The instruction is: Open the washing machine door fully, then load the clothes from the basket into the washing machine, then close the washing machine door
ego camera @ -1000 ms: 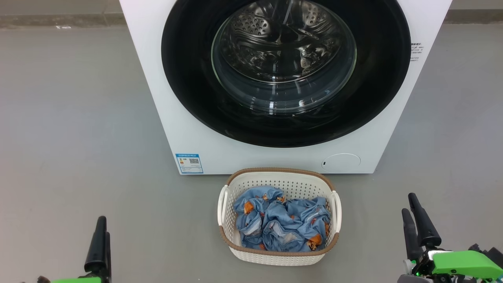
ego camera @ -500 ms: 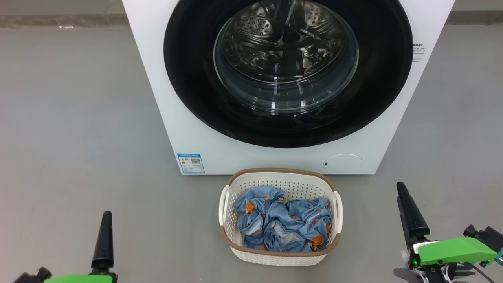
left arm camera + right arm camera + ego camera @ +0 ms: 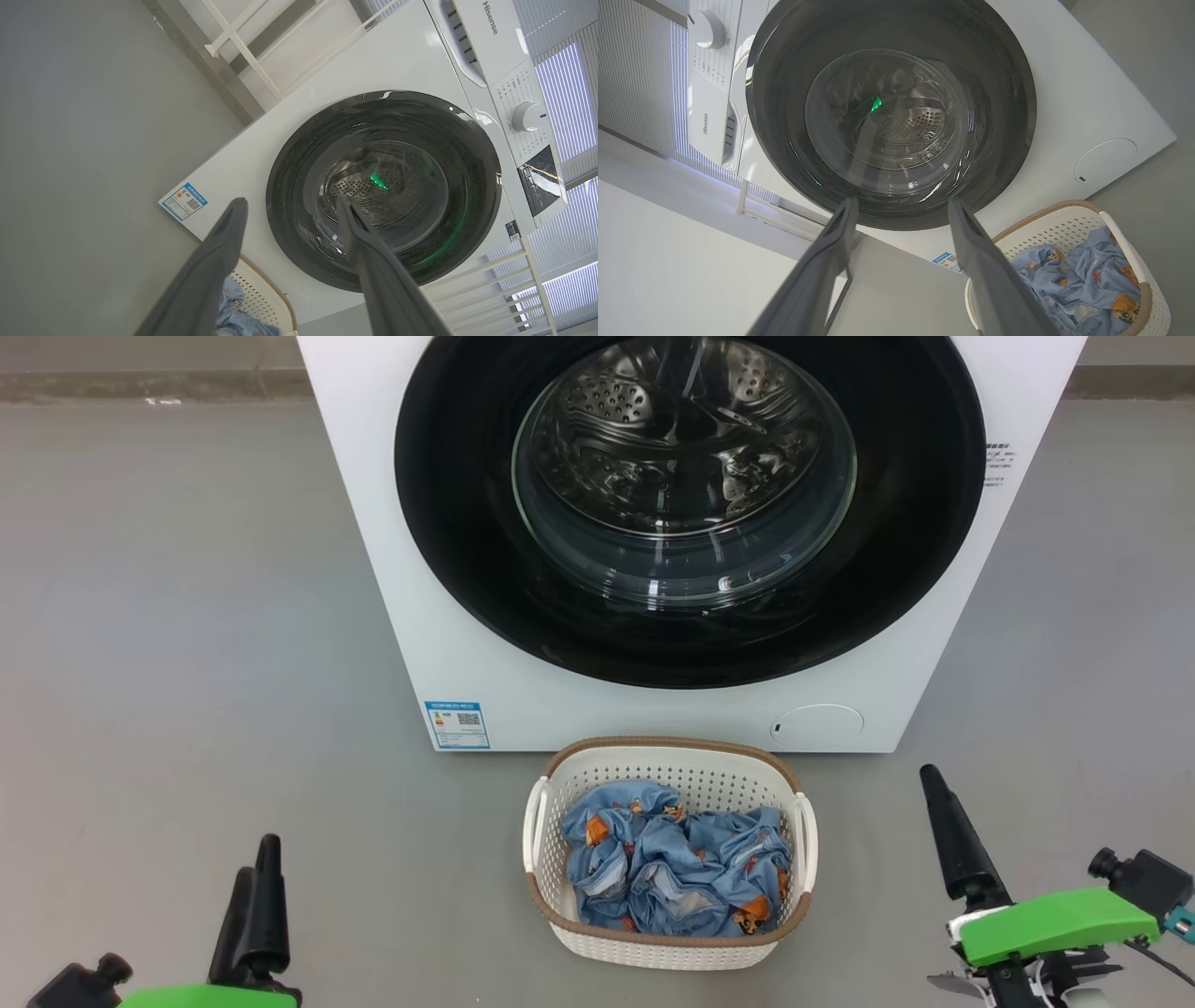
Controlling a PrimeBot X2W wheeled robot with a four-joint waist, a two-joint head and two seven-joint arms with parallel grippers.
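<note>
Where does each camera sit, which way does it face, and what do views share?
Head view: on the head, facing forward and down at the closed washing machine door and the basket of clothes; left gripper lower left, right gripper lower right.
Left wrist view: left wrist, along its spread fingers toward the door.
Right wrist view: right wrist, likewise, fingers spread.
Shared: door and basket.

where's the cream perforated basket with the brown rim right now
Head view, lower centre: the cream-white perforated plastic basket sits on the grey floor just in front of the white washing machine, below its black-rimmed round door.
</note>
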